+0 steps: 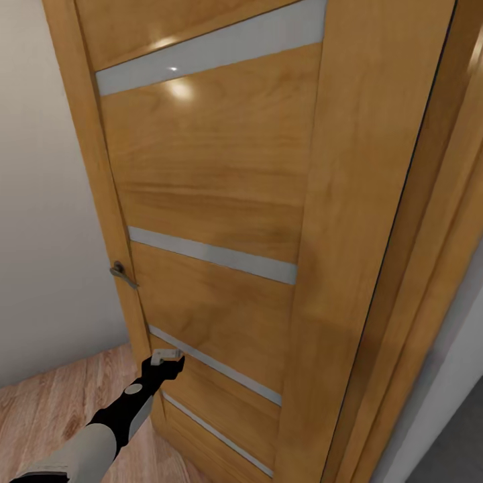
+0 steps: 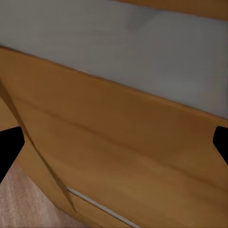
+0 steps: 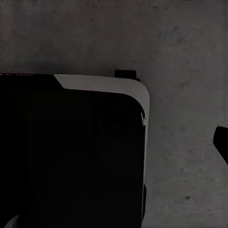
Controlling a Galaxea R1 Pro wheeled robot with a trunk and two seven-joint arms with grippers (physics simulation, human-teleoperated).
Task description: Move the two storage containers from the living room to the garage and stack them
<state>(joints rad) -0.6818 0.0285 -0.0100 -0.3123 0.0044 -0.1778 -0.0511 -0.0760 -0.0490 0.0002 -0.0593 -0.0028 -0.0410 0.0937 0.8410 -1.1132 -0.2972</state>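
Neither orange-red storage container is in view. A tall wooden door (image 1: 221, 201) with pale glass strips stands close in front of me. My left gripper (image 1: 168, 359) reaches out to the door's lower part, near its handle-side edge, at the third glass strip. In the left wrist view the left gripper (image 2: 114, 147) is open, its dark fingertips (image 2: 9, 147) far apart with only door panel between them. The right wrist view looks down on rough dark-grey concrete floor (image 3: 185, 57) beside my black base (image 3: 71, 156). One right fingertip (image 3: 221, 142) sits far out at the edge, so that gripper is open and empty.
A metal lever handle (image 1: 122, 272) sits on the door's left edge, above my left gripper. A pale wall (image 1: 40, 235) and light wood-plank floor (image 1: 47, 409) lie to the left. The wooden door frame (image 1: 429, 268) rises at the right, with a strip of dark-grey floor (image 1: 453, 443) beyond it.
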